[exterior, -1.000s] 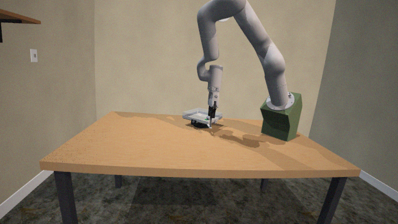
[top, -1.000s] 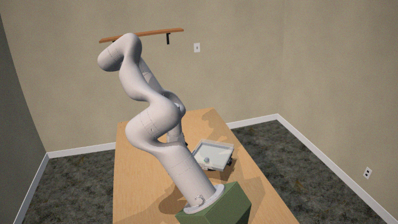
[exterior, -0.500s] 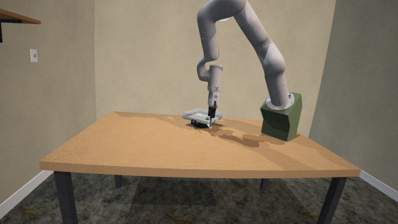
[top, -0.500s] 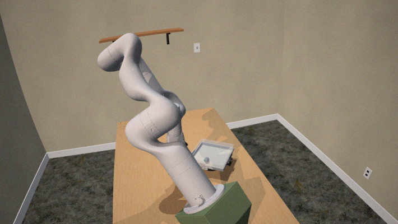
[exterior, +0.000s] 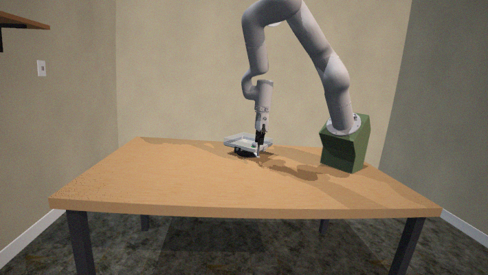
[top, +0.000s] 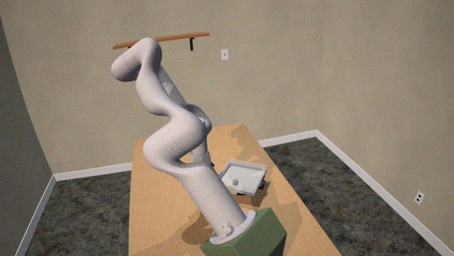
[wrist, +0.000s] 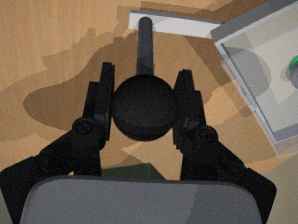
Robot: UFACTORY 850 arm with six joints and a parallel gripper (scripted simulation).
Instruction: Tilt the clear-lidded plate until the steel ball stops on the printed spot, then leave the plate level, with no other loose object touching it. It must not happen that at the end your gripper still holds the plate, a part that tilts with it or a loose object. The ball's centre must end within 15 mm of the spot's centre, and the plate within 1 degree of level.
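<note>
The clear-lidded plate [top: 246, 164] [exterior: 231, 140] [wrist: 229, 63] sits on a dark pivot base [exterior: 242, 151] on the wooden table [top: 153, 192] [exterior: 172, 179], beside the arm. The steel ball [top: 235, 182] [exterior: 253, 144] lies near the plate corner closest to the arm. A patch of the green spot [wrist: 293, 70] shows at the right edge of the wrist view. My gripper [exterior: 260, 137] [wrist: 144, 81] points down at the plate's near side and is shut on a black round knob [wrist: 143, 119], whose stem [wrist: 145, 46] leads to a white tab [wrist: 173, 24] on the plate. In the top view the arm hides the gripper.
The arm's green base block [top: 256, 237] [exterior: 345, 148] stands on the table right of the plate. A wall shelf [top: 163, 39] hangs high behind the arm. The table's edges drop to a dark floor [top: 336, 198].
</note>
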